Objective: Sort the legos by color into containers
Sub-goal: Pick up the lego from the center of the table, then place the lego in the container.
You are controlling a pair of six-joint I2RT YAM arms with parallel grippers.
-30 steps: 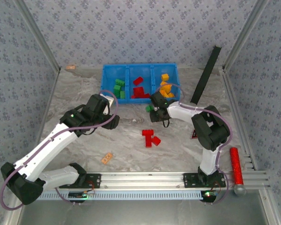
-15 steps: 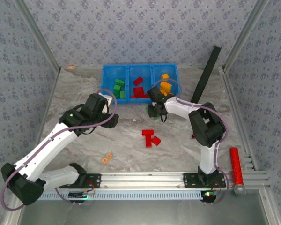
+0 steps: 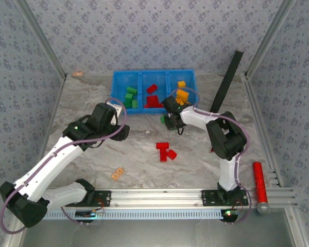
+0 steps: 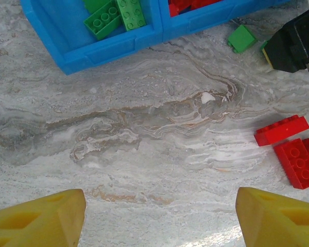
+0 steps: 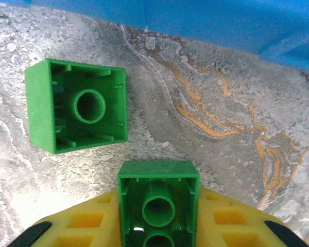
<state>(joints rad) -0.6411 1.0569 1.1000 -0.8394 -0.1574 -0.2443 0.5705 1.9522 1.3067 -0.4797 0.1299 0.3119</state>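
right fingers clamped on a green brick, its hollow underside seen from the wrist, left fingers spread apart

One blue bin tray with three compartments. Outside it are three red bricks and two green ones, a green brick and a second green brick; bricks inside the compartments are too clustered to count. One red cylinder, one black bar, two pale peach pieces.
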